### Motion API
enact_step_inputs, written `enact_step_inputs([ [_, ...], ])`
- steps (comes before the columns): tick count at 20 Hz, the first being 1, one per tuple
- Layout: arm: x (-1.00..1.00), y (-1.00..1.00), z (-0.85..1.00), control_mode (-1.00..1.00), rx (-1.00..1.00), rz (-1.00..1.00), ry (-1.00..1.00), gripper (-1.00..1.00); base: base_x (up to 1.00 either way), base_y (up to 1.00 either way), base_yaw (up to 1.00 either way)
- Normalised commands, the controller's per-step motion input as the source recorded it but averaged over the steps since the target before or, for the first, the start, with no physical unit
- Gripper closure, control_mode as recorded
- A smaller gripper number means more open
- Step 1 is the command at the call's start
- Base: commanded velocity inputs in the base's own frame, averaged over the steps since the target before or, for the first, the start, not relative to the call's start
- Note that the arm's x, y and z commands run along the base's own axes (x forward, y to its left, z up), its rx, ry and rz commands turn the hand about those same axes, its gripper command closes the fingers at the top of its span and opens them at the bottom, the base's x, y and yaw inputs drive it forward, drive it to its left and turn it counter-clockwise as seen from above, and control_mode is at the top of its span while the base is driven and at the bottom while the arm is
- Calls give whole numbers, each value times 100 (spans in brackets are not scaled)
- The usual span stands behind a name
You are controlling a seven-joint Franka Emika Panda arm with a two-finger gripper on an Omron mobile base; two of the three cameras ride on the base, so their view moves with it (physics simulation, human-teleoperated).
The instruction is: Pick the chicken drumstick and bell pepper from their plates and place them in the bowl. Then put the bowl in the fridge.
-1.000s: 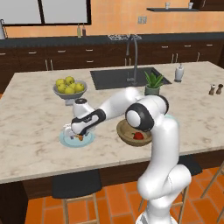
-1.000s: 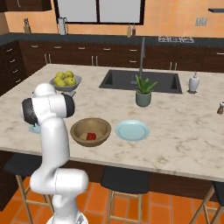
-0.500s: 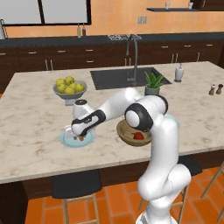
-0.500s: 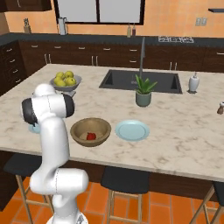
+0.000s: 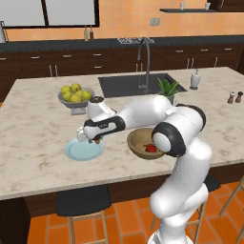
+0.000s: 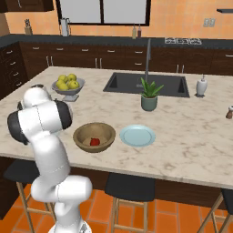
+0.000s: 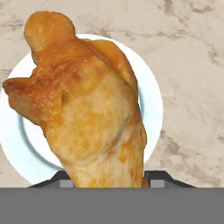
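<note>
My gripper [image 5: 93, 138] is shut on the golden-brown chicken drumstick [image 7: 87, 113], holding it a little above a pale-blue plate [image 5: 81, 151]. In the hand view the drumstick hides most of that plate [image 7: 151, 100], and the fingertips [image 7: 155, 178] show on either side of its lower end. To the right, the wooden bowl [image 5: 138, 140] holds the red bell pepper [image 5: 150, 148]. From the right base view the bell pepper [image 6: 94, 142] lies in the bowl [image 6: 82, 132], and a second pale-blue plate [image 6: 137, 135] sits bare beside it.
A grey footed bowl of yellow-green fruit [image 5: 75, 95] stands just behind the gripper. Further back are the sink [image 5: 138, 83] with its tall tap and a potted plant [image 5: 167, 88]. A soap bottle [image 5: 194, 79] and shakers [image 5: 235, 96] stand at the far right.
The jaws have shut on the drumstick, and the gripper has lifted it slightly off the plate.
</note>
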Motion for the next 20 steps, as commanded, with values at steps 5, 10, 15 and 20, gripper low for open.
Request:
enact_step_inputs([
  [5,-76,-100,50,-100,4,-3,-1,100,0,0,0],
  [10,-45,-100,26,-100,4,-13,-2,100,0,0,0],
  [15,-7,-100,31,-100,1,-15,-1,100,0,0,0],
  [20,27,-100,17,-100,0,-11,9,100,0,0,0],
])
